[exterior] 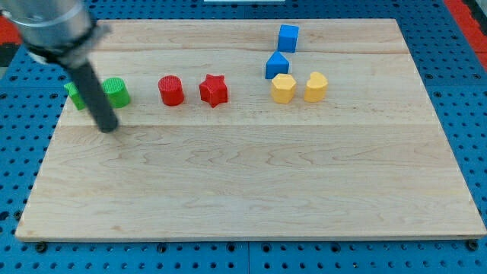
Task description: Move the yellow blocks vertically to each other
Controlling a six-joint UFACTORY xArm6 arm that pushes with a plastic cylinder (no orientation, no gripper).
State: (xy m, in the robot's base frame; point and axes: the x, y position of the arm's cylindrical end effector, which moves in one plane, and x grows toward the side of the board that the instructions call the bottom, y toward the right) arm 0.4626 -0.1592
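Our tip (109, 127) rests on the wooden desk (251, 198) at the view's left, just below a green cylinder (116, 91) and a second green block (74, 94) partly hidden behind the rod. Our end effector is a bare rod with nothing to open, and it holds nothing. The yellow hexagonal block (283, 88) and the yellow heart-shaped block (316, 87) sit side by side at the view's upper right, well apart from our tip. Above them stand a blue block (277, 65) and a blue cube (288, 37); a red cylinder (171, 90) and red star (214, 90) lie between.
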